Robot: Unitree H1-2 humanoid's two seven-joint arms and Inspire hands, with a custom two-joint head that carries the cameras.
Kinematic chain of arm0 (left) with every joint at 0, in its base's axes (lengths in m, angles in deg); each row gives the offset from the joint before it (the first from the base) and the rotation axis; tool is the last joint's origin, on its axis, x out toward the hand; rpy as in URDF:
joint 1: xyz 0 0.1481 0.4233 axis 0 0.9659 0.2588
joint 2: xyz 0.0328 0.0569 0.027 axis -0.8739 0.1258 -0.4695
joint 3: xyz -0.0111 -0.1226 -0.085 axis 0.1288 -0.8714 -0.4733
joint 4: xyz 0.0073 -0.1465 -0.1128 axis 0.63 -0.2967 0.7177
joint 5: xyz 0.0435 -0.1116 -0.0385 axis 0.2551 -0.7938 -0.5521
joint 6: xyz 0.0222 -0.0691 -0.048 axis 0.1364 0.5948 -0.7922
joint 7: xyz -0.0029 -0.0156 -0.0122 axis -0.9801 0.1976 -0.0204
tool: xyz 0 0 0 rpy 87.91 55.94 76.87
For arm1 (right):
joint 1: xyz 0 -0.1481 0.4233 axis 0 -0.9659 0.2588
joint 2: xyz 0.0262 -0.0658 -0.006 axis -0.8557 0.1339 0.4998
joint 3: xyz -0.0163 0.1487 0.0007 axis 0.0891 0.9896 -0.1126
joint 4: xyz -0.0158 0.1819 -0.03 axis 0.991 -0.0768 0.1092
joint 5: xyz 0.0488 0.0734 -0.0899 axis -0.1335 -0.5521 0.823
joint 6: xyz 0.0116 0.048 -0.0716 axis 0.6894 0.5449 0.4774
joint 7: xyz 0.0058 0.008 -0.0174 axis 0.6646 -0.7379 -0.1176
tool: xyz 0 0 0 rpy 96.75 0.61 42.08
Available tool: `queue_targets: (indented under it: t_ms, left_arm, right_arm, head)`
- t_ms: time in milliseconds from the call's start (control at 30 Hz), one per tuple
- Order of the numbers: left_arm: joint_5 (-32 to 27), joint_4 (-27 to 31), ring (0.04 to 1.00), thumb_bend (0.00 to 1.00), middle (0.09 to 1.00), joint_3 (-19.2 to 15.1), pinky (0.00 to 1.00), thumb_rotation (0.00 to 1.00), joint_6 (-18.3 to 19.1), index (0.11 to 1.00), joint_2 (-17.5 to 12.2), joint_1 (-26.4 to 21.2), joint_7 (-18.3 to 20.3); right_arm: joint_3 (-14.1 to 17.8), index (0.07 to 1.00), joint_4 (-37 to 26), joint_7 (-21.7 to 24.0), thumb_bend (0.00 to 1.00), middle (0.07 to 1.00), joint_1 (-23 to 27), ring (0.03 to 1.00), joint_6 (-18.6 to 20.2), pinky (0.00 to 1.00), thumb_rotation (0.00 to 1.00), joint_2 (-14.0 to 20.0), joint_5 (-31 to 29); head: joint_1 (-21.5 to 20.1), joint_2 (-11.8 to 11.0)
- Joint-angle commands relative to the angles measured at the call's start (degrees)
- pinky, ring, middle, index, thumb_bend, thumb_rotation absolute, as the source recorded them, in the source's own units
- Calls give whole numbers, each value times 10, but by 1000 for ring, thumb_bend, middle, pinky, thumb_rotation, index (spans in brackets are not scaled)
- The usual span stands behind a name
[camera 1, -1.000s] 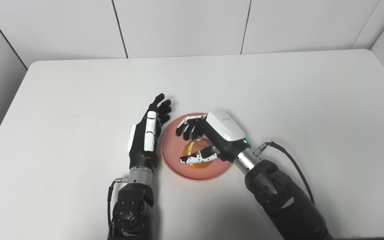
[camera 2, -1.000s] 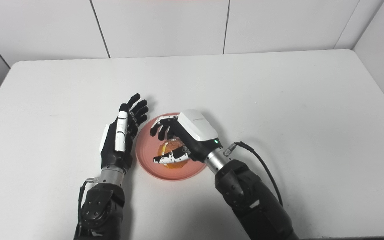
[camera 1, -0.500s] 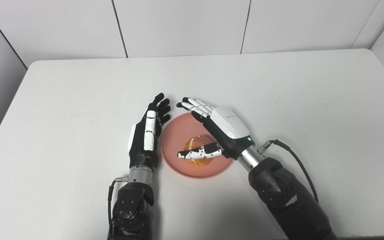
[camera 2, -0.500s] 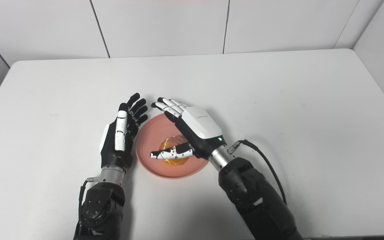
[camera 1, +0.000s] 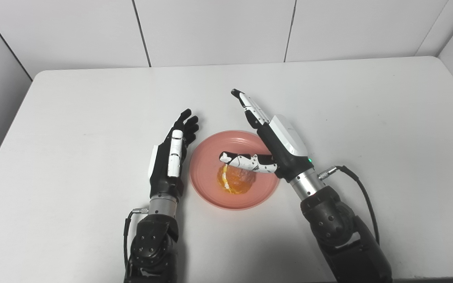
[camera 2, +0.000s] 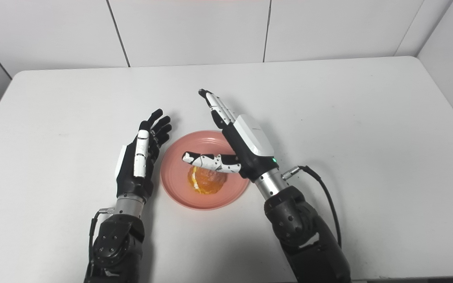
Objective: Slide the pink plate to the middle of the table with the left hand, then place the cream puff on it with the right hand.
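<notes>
Two dark forearms are seen entering from the near edge of the table point(camera 1: 73, 98), one on each side of the plate point(camera 1: 210, 157).

Plate: pink, round, set flat on the table about midway across its width, nearer the front edge than the back wall. The puff point(camera 1: 236, 180) is seen lying on the plate, in the half nearest the robot, slightly off the plate's centre. Golden-orange crust, a pale streak of filling on its left side. No contact with either hand is seen.

Left hand point(camera 1: 169, 165): held just left of the plate, edge-on, palm turned toward the plate. Fingers are extended and slightly spread, pointing away from the robot; nothing is held. Whether its side touches the plate rim cannot be told.

Right hand point(camera 2: 244, 143): raised over the right part of the plate, released, nothing grasped. The thumb point(camera 2: 207, 161) is stretched out leftward, above the puff and apart from it. The fingers point(camera 2: 218, 108) are held straight and together, reaching beyond the plate's far rim. A green light is noted on the hand near the wrist. A black cable point(camera 1: 362, 192) is looped at the wrist, right of the plate.

Beyond the plate, a bare white surface is seen up to the panelled wall point(camera 1: 210, 31).
</notes>
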Motion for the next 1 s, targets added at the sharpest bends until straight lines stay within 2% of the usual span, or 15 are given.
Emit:
queue_targets:
  t_ms: [0,100,167,233,333,400,500,733,833,967]
  left_arm:
    - [4,17,894,506,896,0,926,1000,-19,882,0,-19,-1]
    - [6,22,915,512,919,-1,934,1000,-13,908,-3,-20,-2]
    - [7,25,923,514,925,-3,942,1000,-7,916,-3,-20,-4]
    - [15,24,924,518,928,-7,938,1000,-14,918,-4,-22,-10]
    - [28,25,901,526,924,-10,889,1000,-18,907,-10,-24,-14]
    - [25,31,922,555,946,-12,921,1000,-7,930,-14,-26,-8]
    - [19,40,939,573,959,-13,951,1000,9,946,-17,-27,-3]
    - [17,63,965,571,983,-3,981,998,27,971,-29,-19,9]
    - [12,73,980,547,991,4,992,1000,30,986,-33,-12,19]
    - [10,86,999,541,1000,21,1000,1000,53,1000,-49,-9,44]
  right_arm:
    - [14,1000,-30,-10,607,1000,-4,1000,-20,979,833,-9,-26]
    - [29,1000,-47,-17,666,1000,-21,984,9,949,953,-16,-15]
    - [38,1000,-57,-20,678,995,-29,974,31,941,980,-22,-6]
    - [52,995,-58,-25,687,993,-37,985,38,968,996,-36,-36]
    - [75,999,-55,-13,654,1000,-43,999,36,988,988,-50,-111]
    - [88,1000,-59,-3,645,1000,-49,1000,54,999,915,-60,-163]
    - [102,1000,-66,-2,648,1000,-58,1000,76,1000,888,-69,-199]
    - [119,996,-77,-12,725,1000,-74,1000,109,1000,858,-86,-232]
    - [119,999,-74,-15,728,1000,-78,1000,113,1000,863,-88,-234]
    - [117,1000,-73,-9,738,1000,-79,1000,125,1000,865,-86,-243]
  head:
    - [3,1]
    - [6,0]
    - [8,0]
    - [9,0]
    - [9,1]
    - [10,1]
    - [10,0]
    - [10,0]
    - [11,1]
    - [11,1]
